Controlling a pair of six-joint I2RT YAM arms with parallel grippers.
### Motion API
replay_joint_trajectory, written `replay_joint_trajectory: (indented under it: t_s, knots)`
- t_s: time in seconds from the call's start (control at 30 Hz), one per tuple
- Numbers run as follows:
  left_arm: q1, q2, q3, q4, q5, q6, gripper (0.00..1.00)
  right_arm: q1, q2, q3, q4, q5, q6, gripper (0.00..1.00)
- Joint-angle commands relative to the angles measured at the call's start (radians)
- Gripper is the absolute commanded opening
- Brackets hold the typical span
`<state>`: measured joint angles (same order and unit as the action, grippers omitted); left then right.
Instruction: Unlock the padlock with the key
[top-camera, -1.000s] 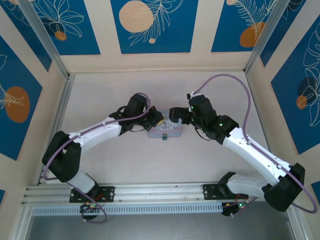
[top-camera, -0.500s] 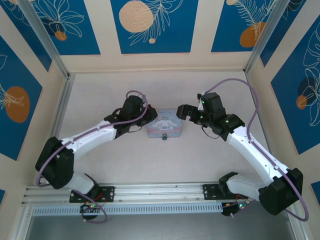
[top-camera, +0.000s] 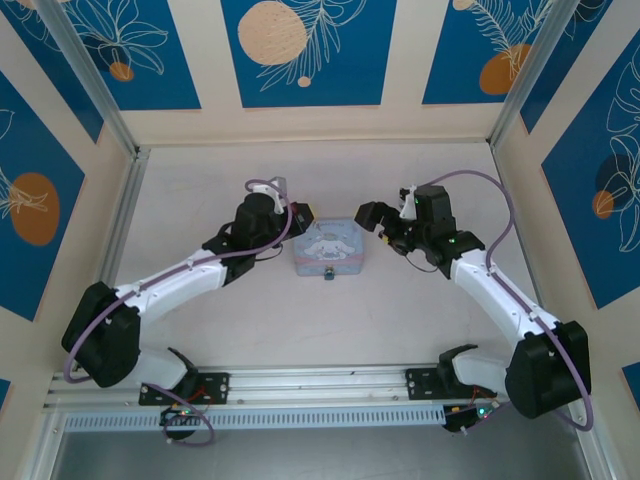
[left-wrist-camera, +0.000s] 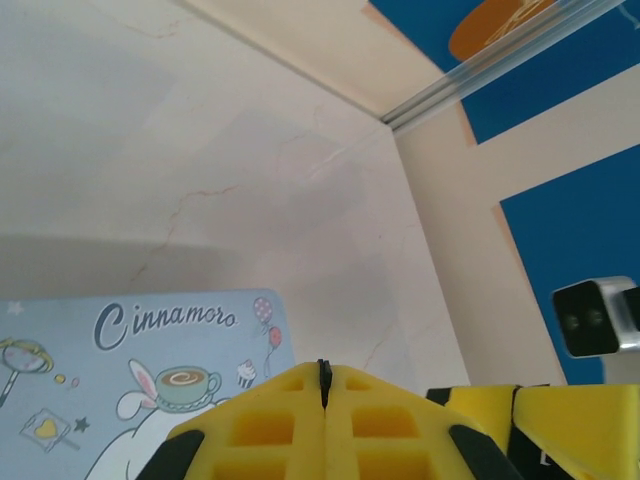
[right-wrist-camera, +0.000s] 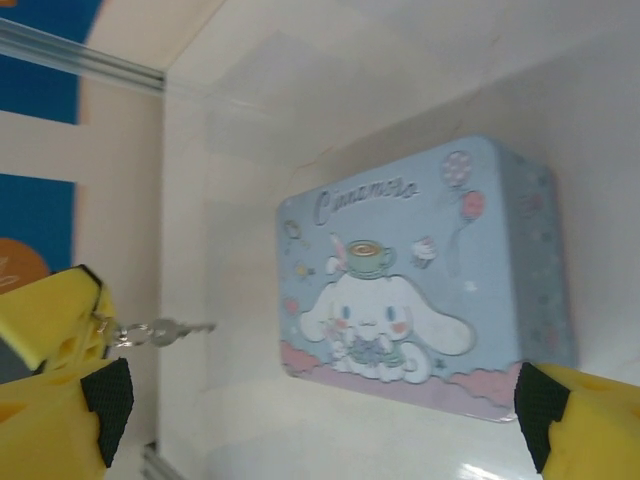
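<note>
place: robot lab test cell | signs: aluminium frame rails (top-camera: 320, 385); blue printed wall panels (top-camera: 305, 50)

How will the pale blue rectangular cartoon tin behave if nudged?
The pale blue rectangular tin lies flat and low on the smooth pale table, so it will probably slide rather than tip. It looks like thin metal, so it is likely stiff and light. Its printed surface looks smooth, perhaps slippery to pinch.

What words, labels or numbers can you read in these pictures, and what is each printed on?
"Cinnamoro": script lettering on the lid of the pale blue tin, left wrist view.
Same lettering in the right wrist view: blurred, barely legible.
Same lettering in the top view: too small to read.
No other text found.
</note>
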<state>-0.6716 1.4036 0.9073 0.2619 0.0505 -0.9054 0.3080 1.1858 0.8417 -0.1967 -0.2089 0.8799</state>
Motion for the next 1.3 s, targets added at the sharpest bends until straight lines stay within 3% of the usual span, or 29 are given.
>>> replay_joint_trajectory:
  t_s: [0.0, 0.27, 0.53, 0.83, 1.27]
  knots:
    - [0.004, -0.037, -0.029, 0.142, -0.018, 0.033, 0.00, -0.019, -0.001, -0.040, 0.250, -0.134, 0.147, 1.00]
    - [0.003, -0.016, -0.054, 0.289, -0.009, -0.029, 0.00, -0.011, 0.059, -0.103, 0.607, -0.186, 0.337, 0.98]
    - [-0.002, 0.039, -0.069, 0.422, 0.011, -0.186, 0.00, -0.001, 0.195, -0.118, 0.989, -0.254, 0.454, 0.67]
    - [-0.011, 0.069, -0.073, 0.494, 0.002, -0.267, 0.00, 0.057, 0.304, -0.052, 1.079, -0.275, 0.480, 0.46]
    - [-0.021, 0.086, -0.083, 0.543, -0.040, -0.329, 0.00, 0.107, 0.360, -0.069, 1.187, -0.246, 0.539, 0.38]
